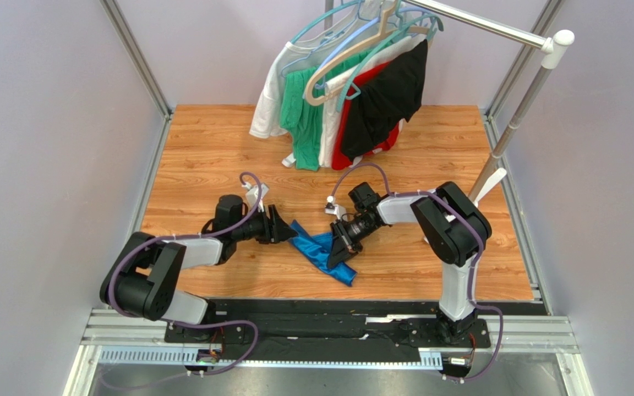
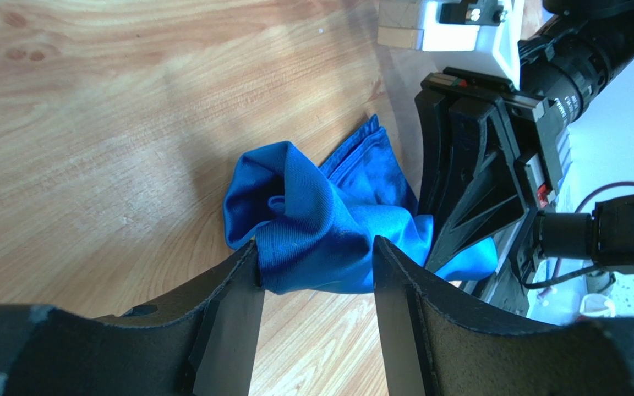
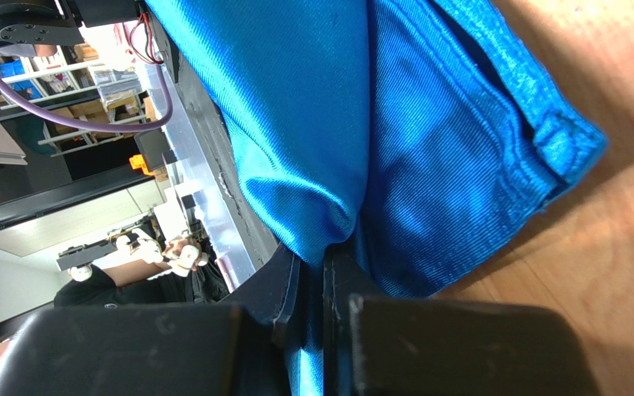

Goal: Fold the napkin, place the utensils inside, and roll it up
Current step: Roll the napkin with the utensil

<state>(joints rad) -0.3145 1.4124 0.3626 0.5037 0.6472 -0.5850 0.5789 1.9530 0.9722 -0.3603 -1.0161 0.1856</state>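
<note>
The napkin (image 1: 319,252) is a royal-blue cloth, crumpled in a small heap on the wooden table between the two arms. In the left wrist view the napkin (image 2: 328,219) lies bunched just beyond my fingertips (image 2: 244,264), its near edge between them. My left gripper (image 1: 289,228) is open at the heap's left end. My right gripper (image 1: 339,247) is shut on a fold of the napkin (image 3: 378,124), which lies on the table and fills the right wrist view. No utensils show in any view.
A clothes rail (image 1: 494,29) at the back right carries white, green, red and black garments (image 1: 353,99) on hangers, hanging to the table's far part. Metal frame posts (image 1: 134,54) stand at the table's corners. Bare wood (image 1: 213,157) lies to the left.
</note>
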